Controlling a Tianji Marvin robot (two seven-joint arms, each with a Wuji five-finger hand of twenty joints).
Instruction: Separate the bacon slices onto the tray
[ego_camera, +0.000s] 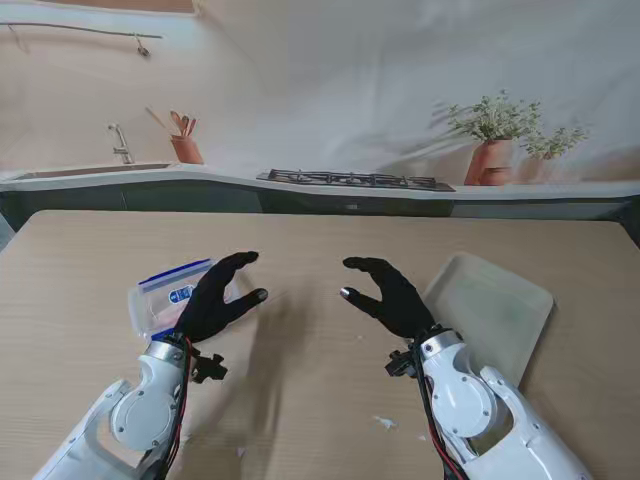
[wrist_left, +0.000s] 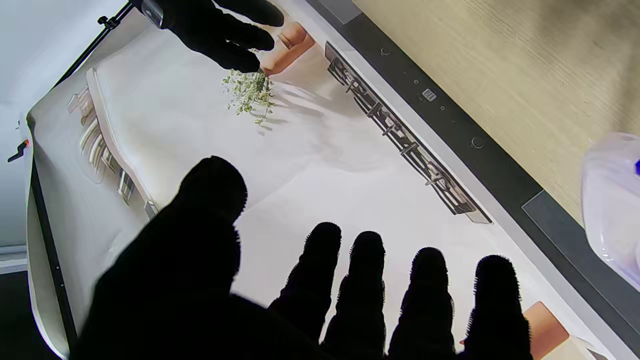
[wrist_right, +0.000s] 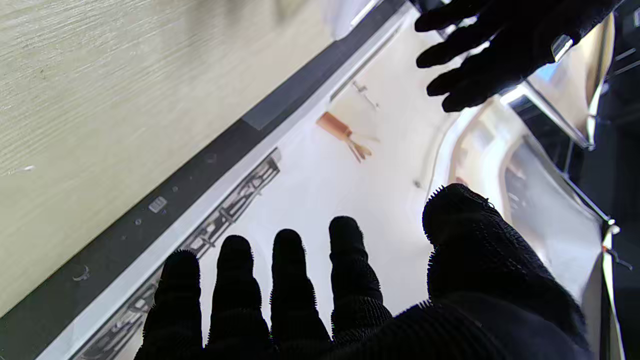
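Left hand (ego_camera: 212, 298) and right hand (ego_camera: 392, 296), fingers spread and empty, between bacon bag (ego_camera: 165, 296) and tray (ego_camera: 492, 305) on desk (ego_camera: 320, 240).

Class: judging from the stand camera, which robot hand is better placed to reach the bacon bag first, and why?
Probably the left robot hand: it hovers open just beside the bacon bag. The right robot hand, also open, sits beside the tray.

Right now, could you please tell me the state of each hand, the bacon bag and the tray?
left hand: open, fingers apart, holding nothing, raised beside the bag.
right hand: open, fingers apart, holding nothing, beside the tray.
bacon bag: lying flat on the table, partly hidden by the left hand; whether it is sealed cannot be told.
tray: lying flat on the table, with no bacon on it.
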